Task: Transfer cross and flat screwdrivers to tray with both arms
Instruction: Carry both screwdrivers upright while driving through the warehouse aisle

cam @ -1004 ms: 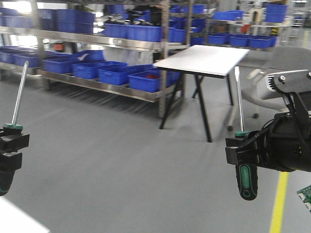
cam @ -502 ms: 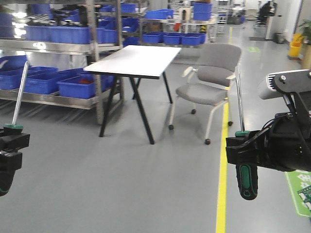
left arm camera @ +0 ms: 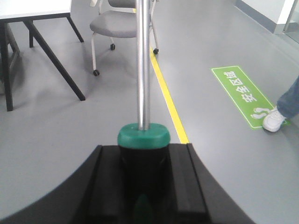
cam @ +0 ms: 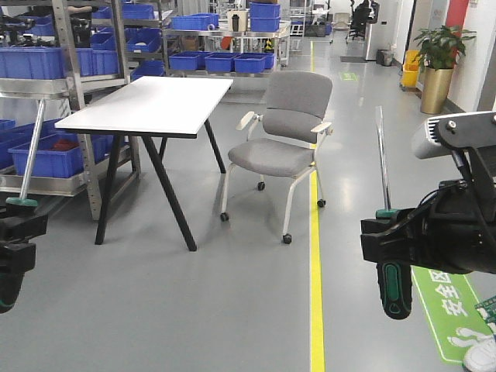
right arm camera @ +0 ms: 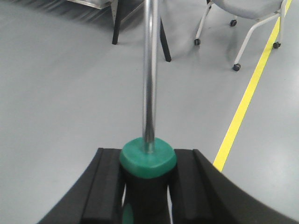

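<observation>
We see our left gripper [cam: 17, 232] clamped tight on the handle of the left screwdriver [cam: 29, 151] and our right gripper [cam: 389, 240] clamped likewise on the right screwdriver [cam: 395, 291], both shafts pointing up. Beneath them lies a smooth grey floor [cam: 232, 310] with a yellow line [cam: 315, 294] and a green floor sign [cam: 443, 306]. Farther off stand a white table [cam: 147, 105], a grey chair [cam: 283, 147], racked blue bins [cam: 31, 62] and a potted plant [cam: 440, 39].

left hand [cam: 15, 232], left screwdriver [cam: 30, 159] handle cropped
</observation>
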